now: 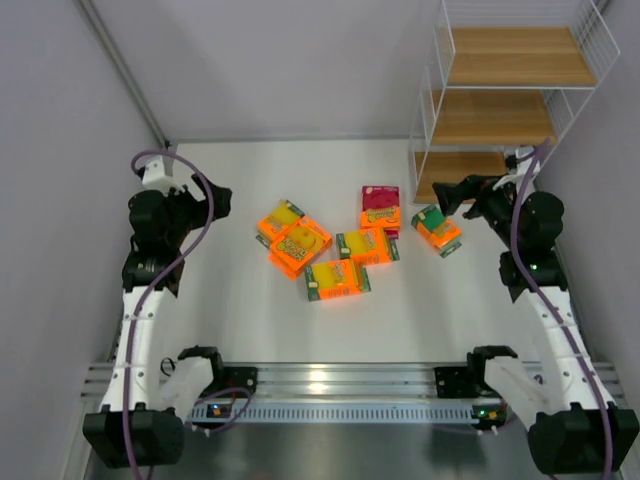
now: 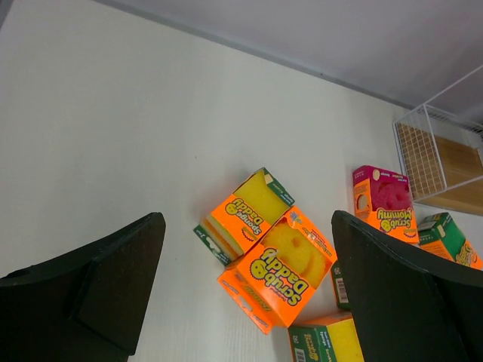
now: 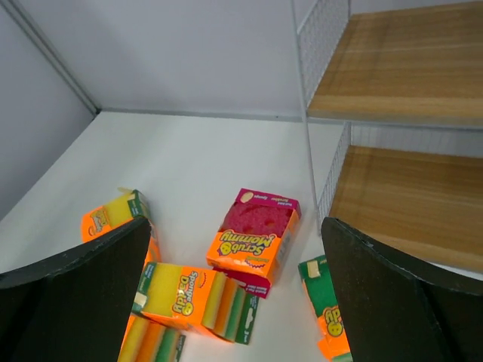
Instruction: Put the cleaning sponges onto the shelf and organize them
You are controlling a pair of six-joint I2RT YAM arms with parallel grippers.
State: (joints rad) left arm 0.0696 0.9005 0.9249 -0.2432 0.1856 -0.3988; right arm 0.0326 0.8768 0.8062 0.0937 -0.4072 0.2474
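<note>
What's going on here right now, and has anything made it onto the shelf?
Nothing is being handled. The left gripper and right gripper both hang open and empty above the table. Six sponge packs lie loose mid-table: four orange Scrub Daddy packs, a magenta Scrub Mommy pack, and a green-topped pack nearest the right gripper. The shelf has bare boards, so no pack is placed yet.

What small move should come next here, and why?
Probably ease the right hand down onto the green-topped pack. It lies nearest that hand and the shelf, whose visible boards hold nothing. The right hand stands open and empty, as does the left hand, which is farther from the shelf.
</note>
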